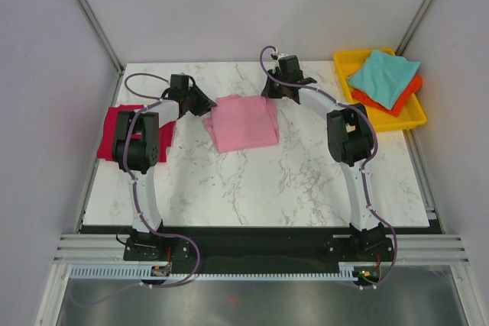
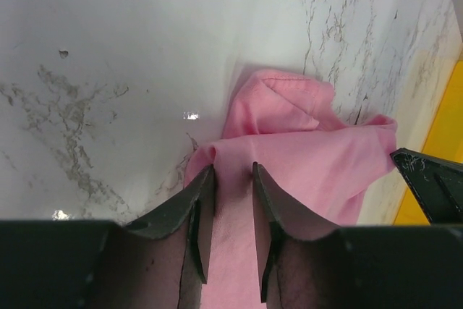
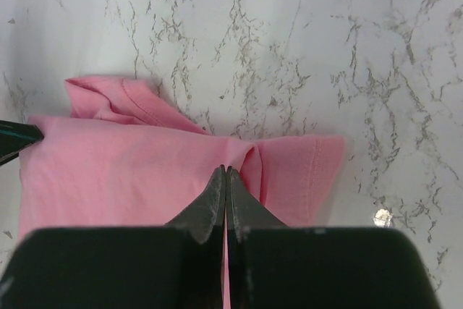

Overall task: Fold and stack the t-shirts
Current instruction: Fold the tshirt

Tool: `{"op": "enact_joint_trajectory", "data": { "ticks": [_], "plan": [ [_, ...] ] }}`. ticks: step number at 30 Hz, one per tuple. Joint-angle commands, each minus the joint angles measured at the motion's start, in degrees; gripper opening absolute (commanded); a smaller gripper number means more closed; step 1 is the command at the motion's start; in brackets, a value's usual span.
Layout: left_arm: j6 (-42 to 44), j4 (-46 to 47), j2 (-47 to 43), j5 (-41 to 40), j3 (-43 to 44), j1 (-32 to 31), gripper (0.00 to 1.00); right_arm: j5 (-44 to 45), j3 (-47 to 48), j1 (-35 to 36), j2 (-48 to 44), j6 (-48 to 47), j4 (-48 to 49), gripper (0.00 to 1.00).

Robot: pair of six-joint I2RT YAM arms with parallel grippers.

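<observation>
Folded pink t-shirt (image 1: 243,122) lies mid-table, red t-shirt (image 1: 111,131) at the left edge. The left gripper (image 2: 233,171), fingers nearly together, pinches its far-left corner; the right gripper (image 3: 227,171), clamped tight, grips its far-right corner. Far right, teal t-shirt (image 1: 382,74) lies atop orange t-shirt (image 1: 401,95).

- Folded t-shirt (image 1: 243,122): desk (image 1: 267,188) centre-rear, between left gripper (image 1: 205,104) and right gripper (image 1: 269,89).
- Second t-shirt (image 1: 111,131): desk's left edge.
- Tray (image 1: 405,121): rear right, holding top t-shirt (image 1: 382,74) on bottom t-shirt (image 1: 399,98).

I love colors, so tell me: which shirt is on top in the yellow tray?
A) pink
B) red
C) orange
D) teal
D: the teal t-shirt lies over the orange t-shirt inside the yellow tray.
</observation>
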Motion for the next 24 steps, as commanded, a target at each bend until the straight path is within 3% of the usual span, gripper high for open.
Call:
{"op": "enact_joint_trajectory", "data": {
  "ticks": [1, 3, 6, 10, 16, 24],
  "plan": [
    [-0.79, 1.46, -0.46, -0.46, 2.59, 0.28, 0.35, -0.82, 0.47, 0.21, -1.88, 0.03, 1.02, 0.0],
    [-0.79, 1.46, -0.55, -1.16, 2.85, 0.28, 0.38, -0.73, -0.24, 0.21, -3.02, 0.03, 1.29, 0.0],
    [-0.79, 1.46, 0.23, -1.07, 3.99, 0.28, 0.32, -0.65, -1.29, 0.21, -4.17, -0.06, 1.73, 0.0],
    [-1.84, 0.57, -0.02, 0.07, 4.35, 0.19, 0.02, -0.03, -4.1, 0.21, -6.19, 0.2, 3.57, 0.0],
    [-3.69, 4.44, -3.45, 2.53, 1.45, -0.33, 0.02, 3.48, -13.58, 0.21, -13.04, 0.46, 11.03, 0.0],
    [-5.01, 7.34, -5.3, 3.76, -0.22, -0.86, 0.02, 8.58, -18.95, 0.12, -18.4, 1.17, 14.99, 0.0]
  ]
}}
